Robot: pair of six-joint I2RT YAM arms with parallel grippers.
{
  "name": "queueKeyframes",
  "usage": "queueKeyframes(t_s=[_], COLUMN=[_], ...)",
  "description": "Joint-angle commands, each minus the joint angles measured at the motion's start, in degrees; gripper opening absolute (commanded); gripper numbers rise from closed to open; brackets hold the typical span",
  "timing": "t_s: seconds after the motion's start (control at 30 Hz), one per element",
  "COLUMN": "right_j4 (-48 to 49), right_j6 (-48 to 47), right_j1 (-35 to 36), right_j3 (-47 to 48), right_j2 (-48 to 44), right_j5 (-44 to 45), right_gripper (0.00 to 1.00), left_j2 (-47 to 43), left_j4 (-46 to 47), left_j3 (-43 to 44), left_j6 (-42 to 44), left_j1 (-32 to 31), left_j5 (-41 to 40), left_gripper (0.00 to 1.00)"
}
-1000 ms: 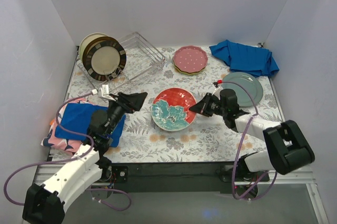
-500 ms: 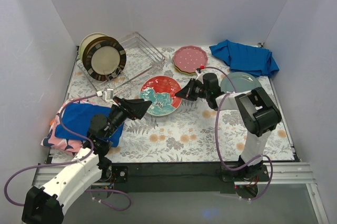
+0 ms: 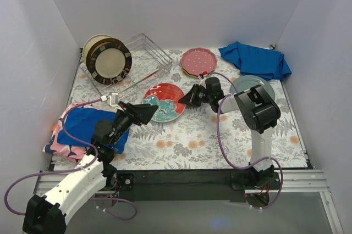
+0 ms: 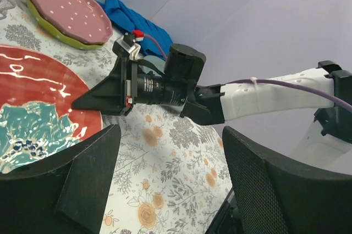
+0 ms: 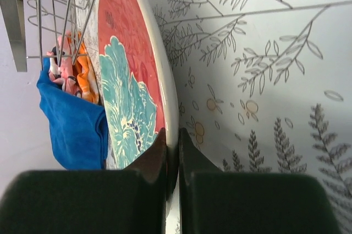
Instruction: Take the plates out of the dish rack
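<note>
1. A counter [image 3: 220, 135] covered in a pale cloth printed with grey ferns and orange flowers sits inside a booth of plain white walls [image 3: 181, 9].
2. A silver wire dish rack [image 3: 144, 58] stands at the far left corner. A dark-rimmed plate [image 3: 111, 61] stands on edge at its left end, with a cream plate [image 3: 91, 43] just behind it.
3. A pink plate [image 3: 199, 61] with white dots lies at the far middle, stacked on a green plate [image 4: 49, 22].
4. A crumpled blue cloth [image 3: 256, 61] lies at the far right. A second blue cloth [image 3: 82, 121] lies at the near left on pink and orange fabric [image 3: 55, 143].
5. A red plate [image 3: 164, 102] with a teal flower is near the middle, just in front of the rack.
6. The right tool [image 3: 182, 99] is clenched on this plate's right rim, one finger on each face.
7. The left tool [image 3: 147, 113] hangs released beside the plate's near left edge, its fingers wide apart with nothing between them.
8. Hard to make out: the red plate looks tilted, but whether any edge touches the counter is unclear.
9. A grey-green plate [image 3: 258, 85] at the right is partly hidden behind the right arm.
10. The cream plate shows only as a crescent, and the green plate only as a thin rim.
</note>
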Motion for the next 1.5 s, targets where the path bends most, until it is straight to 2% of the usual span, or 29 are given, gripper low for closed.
queueKeyframes(t_s=[0.0,0.33,0.63,0.93,1.33,1.47], right_j4=[10.8,10.3,8.7,4.9,-18.3,-22.4], right_j6=[2.8,3.5,2.6,-0.1,-16.2,-21.2], right_j1=[0.0,-1.8,-3.6,-6.9,-7.1,-7.0], right_j3=[5.5,4.1,0.4,-6.8,-12.7,-15.9], right_j2=[1.2,2.8,0.1,-9.6,-39.0,-47.1], right_j5=[-3.5,-2.3,-1.5,-0.8,2.8,3.7], right_gripper=[0.01,0.37,0.54,0.55,0.54,0.54], left_j2=[0.7,-1.8,0.6,0.4,3.5,9.0], left_j4=[-0.8,-3.0,-3.0,-4.2,-7.3,-9.4], left_j3=[0.8,0.9,1.8,2.3,6.0,10.1], left_j6=[0.9,1.9,1.9,2.3,3.1,2.1], left_j1=[-0.3,-0.3,-0.3,-0.3,-0.4,-0.5], left_j5=[0.9,-1.4,-0.2,0.2,-5.3,-7.1], left_gripper=[0.72,0.72,0.72,0.72,0.72,0.72])
